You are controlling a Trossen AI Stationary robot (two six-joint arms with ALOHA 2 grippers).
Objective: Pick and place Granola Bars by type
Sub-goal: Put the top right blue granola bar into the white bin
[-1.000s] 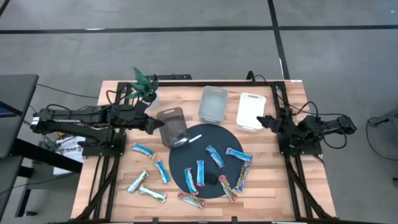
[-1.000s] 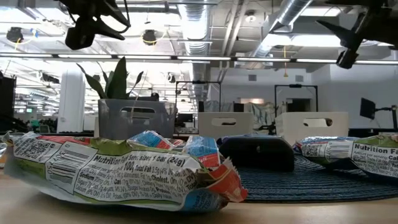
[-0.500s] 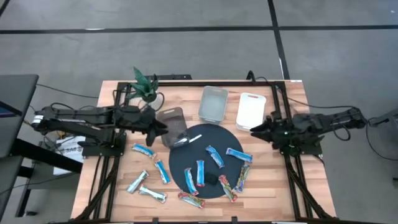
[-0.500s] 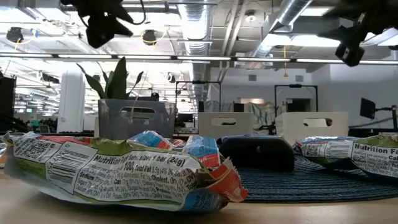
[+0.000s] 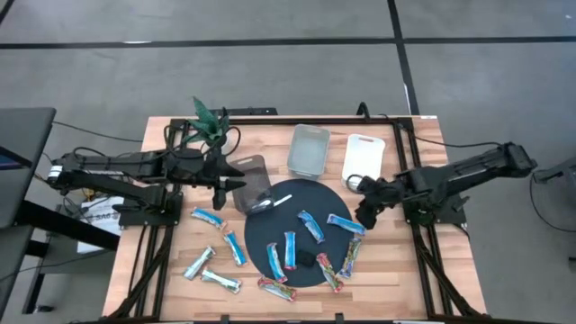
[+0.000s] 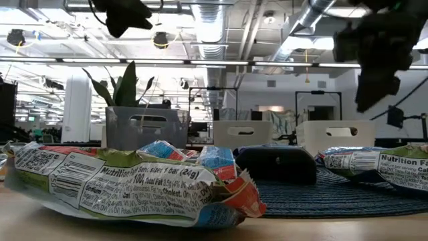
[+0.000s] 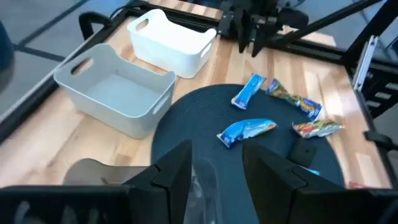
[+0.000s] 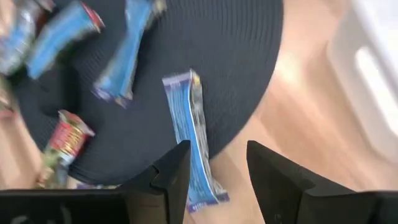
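The right gripper (image 8: pixel 214 163) hangs with its 2 fingers parted and empty over the round dark mat (image 5: pixel 270 229) — a blue granola bar (image 8: pixel 189 127) lies directly ahead of the gap between them, at the mat's edge. The left gripper (image 7: pixel 214 167), fingers also apart and empty, hovers beside the clear bin (image 5: pixel 249 180), the other granola bars (image 7: pixel 247 130) beyond its fingertips. In the low view a nearby wrapper (image 6: pixel 134 184) reads "Nutrition Facts" and "1 bar (24g)".
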